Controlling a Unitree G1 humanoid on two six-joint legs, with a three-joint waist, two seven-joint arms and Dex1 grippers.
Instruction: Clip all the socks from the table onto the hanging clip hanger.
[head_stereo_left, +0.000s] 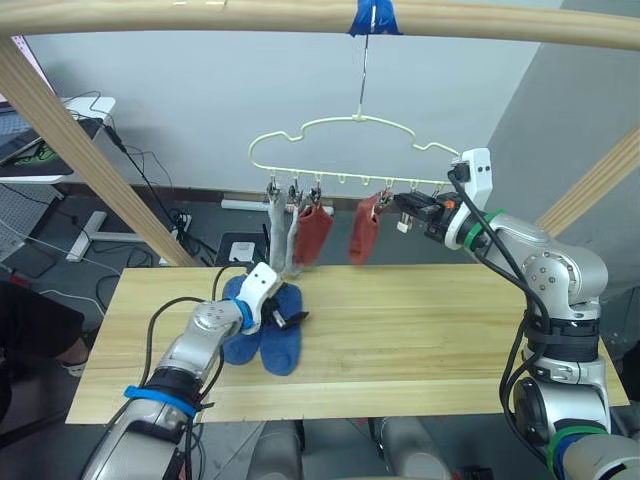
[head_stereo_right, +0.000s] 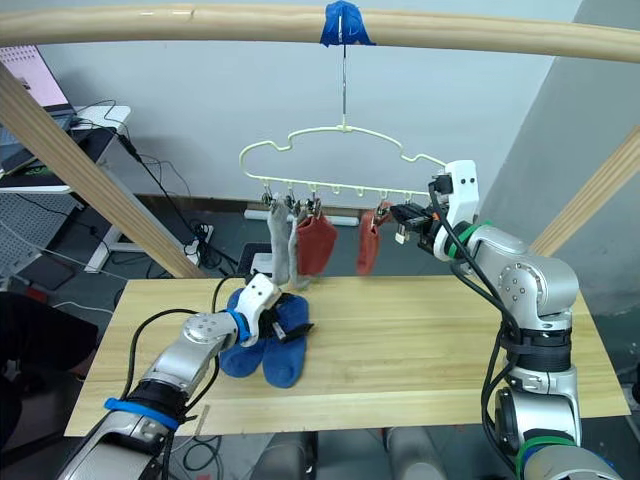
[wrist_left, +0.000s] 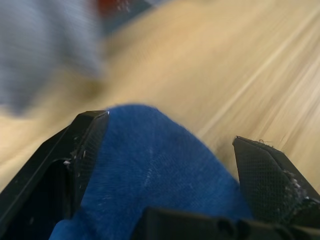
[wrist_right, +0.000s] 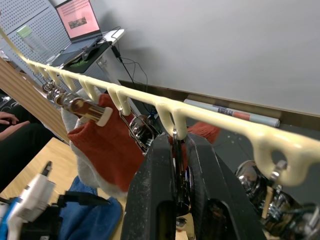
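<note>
Pale plank worktop (head_stereo_left: 420, 330) under a round wooden pole frame (head_stereo_left: 300, 18); grey wall and cabled floor behind. Clip hanger (head_stereo_left: 345, 150) hangs by its hook from the pole at a blue tape wrap (head_stereo_left: 372, 18). Already clipped: two grey socks (head_stereo_left: 283, 240) at the robot's-left end, then two rust red socks (head_stereo_left: 312, 235), the second (head_stereo_left: 363, 232) hanging nearer the right hand. Two blue socks (head_stereo_left: 275, 335) lie overlapping on the worktop, long axes running roughly away from the robot. Left hand (head_stereo_left: 282, 318) rests on them; the wrist view shows its fingers (wrist_left: 82, 150) spread wide with blue fabric between, not yet pinched. Right hand (head_stereo_left: 408, 210) is raised at the hanger's row, fingers narrowed on a metal clip (wrist_right: 178, 150) beside the second red sock. Judgement: four of six done; the left arm is plainly nearer the blue pair, and the lift must go up and toward the free clips on the robot's right.
</note>
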